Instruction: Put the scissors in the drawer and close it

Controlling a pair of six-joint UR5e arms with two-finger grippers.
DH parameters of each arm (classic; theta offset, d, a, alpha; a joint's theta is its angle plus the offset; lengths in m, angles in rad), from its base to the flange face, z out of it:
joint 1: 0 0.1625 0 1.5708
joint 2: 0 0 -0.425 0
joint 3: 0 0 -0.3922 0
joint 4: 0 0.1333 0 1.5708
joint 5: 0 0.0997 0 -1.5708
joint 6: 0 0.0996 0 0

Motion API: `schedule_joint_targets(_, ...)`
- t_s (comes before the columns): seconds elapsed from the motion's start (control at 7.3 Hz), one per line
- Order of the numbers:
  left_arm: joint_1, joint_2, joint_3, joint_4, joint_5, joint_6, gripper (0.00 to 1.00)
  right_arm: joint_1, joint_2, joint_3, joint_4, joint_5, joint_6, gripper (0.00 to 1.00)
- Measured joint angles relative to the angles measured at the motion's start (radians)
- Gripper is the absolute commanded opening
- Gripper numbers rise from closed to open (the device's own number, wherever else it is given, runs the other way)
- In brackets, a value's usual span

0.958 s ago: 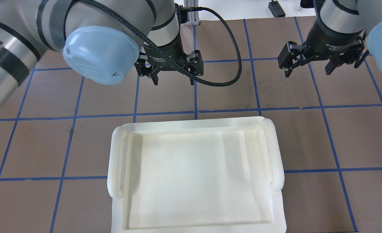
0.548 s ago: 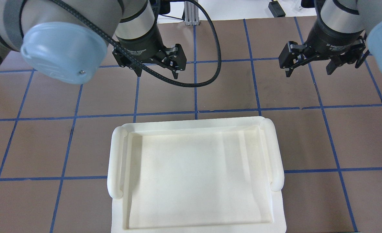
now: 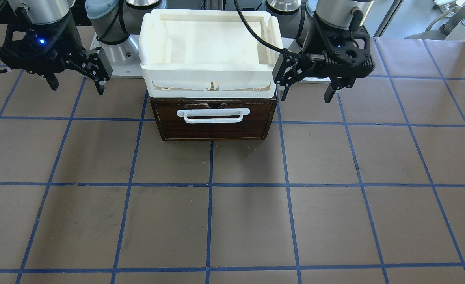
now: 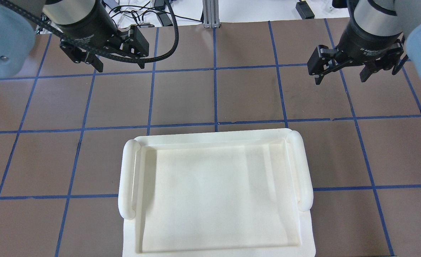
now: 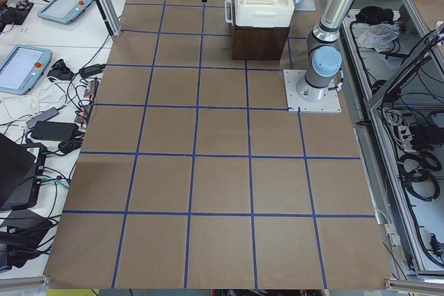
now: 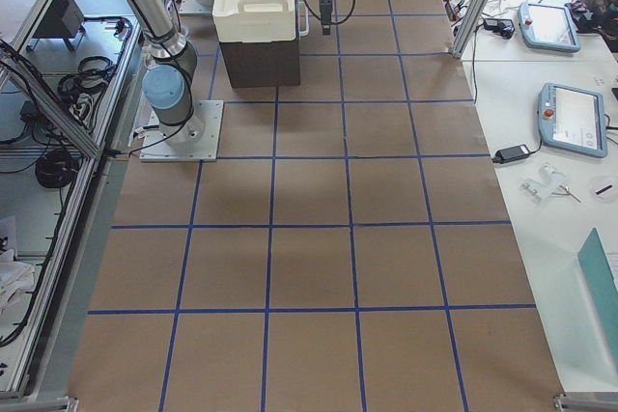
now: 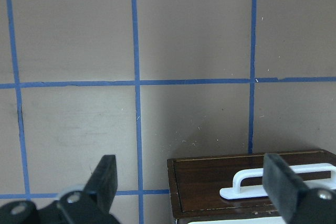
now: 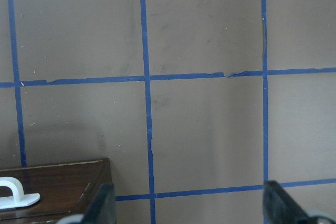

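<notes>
The drawer (image 3: pixel 216 130) seems shut under the white bin (image 3: pixel 177 75).

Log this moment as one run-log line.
drawer: shut | scissors: not in view | left gripper: open, empty | right gripper: open, empty | white bin: on top of drawer cabinet

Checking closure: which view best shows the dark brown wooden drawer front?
Exterior front-facing: dark brown drawer front seen whole, shut. Wrist views catch corners; side views show it small; overhead hides it under the white plastic bin.
</notes>
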Motion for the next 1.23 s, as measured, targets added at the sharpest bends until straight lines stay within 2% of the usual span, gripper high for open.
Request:
schedule_joint_targets(0.41,0.016,0.058,-0.055,0.009,0.014,0.085,1.00,-0.001,0.001,0.000,-0.007,0.000,-0.002,1.00)
schedule_joint_targets(0.82,0.024,0.035,-0.063,0.170,0.076,0.155,1.00,-0.001,-0.001,0.000,-0.008,0.000,-0.004,1.00)
schedule_joint_targets(1.23,0.022,0.000,-0.052,0.220,0.076,0.151,1.00,-0.001,-0.002,0.000,-0.004,-0.012,-0.004,1.00)
